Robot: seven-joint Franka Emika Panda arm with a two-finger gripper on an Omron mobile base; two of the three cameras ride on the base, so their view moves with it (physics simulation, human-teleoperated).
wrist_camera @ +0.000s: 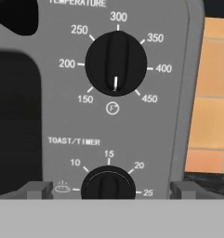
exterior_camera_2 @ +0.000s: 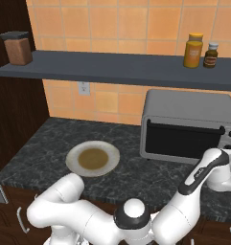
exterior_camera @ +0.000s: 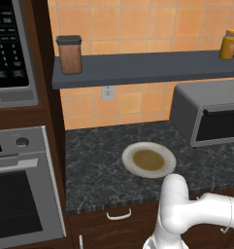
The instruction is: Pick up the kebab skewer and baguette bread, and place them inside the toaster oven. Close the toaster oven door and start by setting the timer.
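The toaster oven (exterior_camera_2: 186, 112) stands on the counter at the right, and its dark glass door (exterior_camera_2: 181, 141) is shut. In the hand view I am close up to its control panel, with the temperature knob (wrist_camera: 115, 64) above and the toast/timer knob (wrist_camera: 108, 183) below. My gripper (wrist_camera: 111, 190) is open, its fingertips (wrist_camera: 36, 189) standing on either side of the timer knob without touching it. The kebab skewer and baguette bread are hidden from view. The oven also shows at the right edge of the left base view (exterior_camera: 210, 112).
A white plate (exterior_camera: 133, 168) with a brown centre lies mid-counter. A shelf (exterior_camera_2: 112, 69) above carries a brown jar (exterior_camera_2: 17, 48) and two bottles (exterior_camera_2: 193, 50). At the left stand the wall oven (exterior_camera: 19, 194) and the microwave (exterior_camera: 9, 48).
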